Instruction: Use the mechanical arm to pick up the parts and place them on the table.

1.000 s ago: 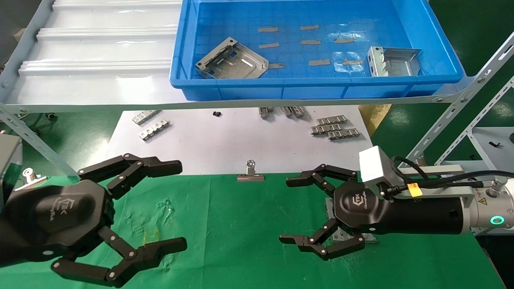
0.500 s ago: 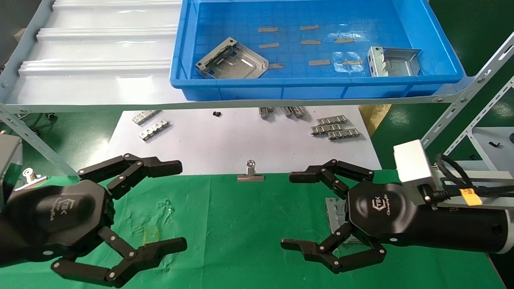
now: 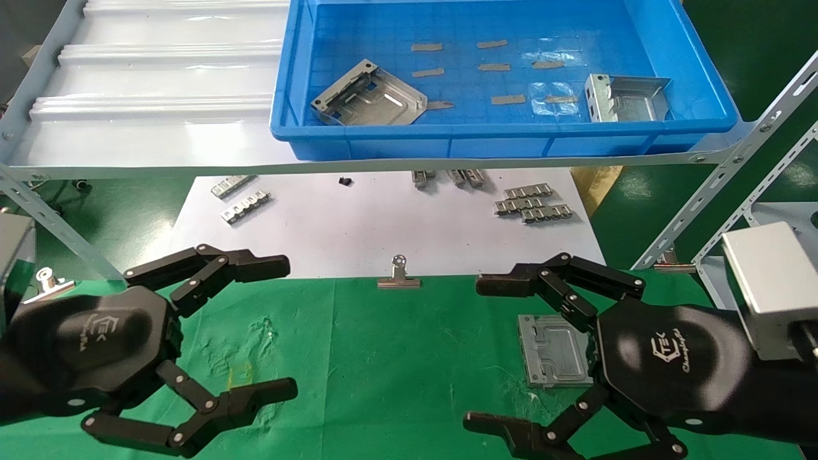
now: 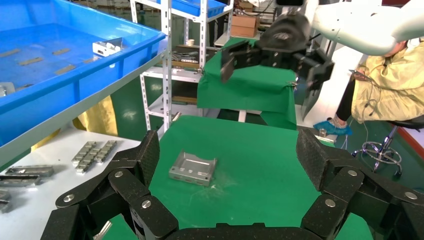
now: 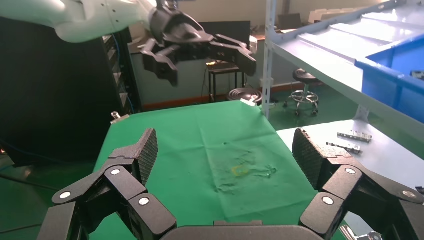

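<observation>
One silver-grey sheet-metal part lies flat on the green-cloth table, and it also shows in the left wrist view. My right gripper is open and empty, just right of that part and above the cloth, not touching it. Two more parts lie in the blue bin, one at its left and one at its right. My left gripper is open and empty over the left of the cloth. The right wrist view shows only bare cloth between its fingers.
The blue bin sits on a raised grey shelf at the back. Below it a white sheet holds ribbed metal strips. A binder clip clamps the cloth's edge. Slanted shelf struts stand on the right.
My right gripper has drawn back to the right and toward the front, staying open, and the part on the cloth is now uncovered. The left arm has not moved.
</observation>
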You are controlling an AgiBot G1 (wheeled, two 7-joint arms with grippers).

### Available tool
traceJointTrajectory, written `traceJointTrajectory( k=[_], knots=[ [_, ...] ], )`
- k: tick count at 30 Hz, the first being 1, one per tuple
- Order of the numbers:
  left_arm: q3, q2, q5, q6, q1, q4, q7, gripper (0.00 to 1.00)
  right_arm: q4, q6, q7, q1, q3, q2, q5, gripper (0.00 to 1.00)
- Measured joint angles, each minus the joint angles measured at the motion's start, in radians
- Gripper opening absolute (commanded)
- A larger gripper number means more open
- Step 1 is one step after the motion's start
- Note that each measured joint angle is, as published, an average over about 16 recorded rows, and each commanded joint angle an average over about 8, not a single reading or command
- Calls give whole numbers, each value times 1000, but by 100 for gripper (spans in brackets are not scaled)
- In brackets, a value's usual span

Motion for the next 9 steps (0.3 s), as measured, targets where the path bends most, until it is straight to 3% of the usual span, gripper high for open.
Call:
traceJointTrajectory(
  k=[9],
  knots=[
    [0,0,0,0,0,0,0,100,60,6,30,-40,53,21,15,100]
  ],
)
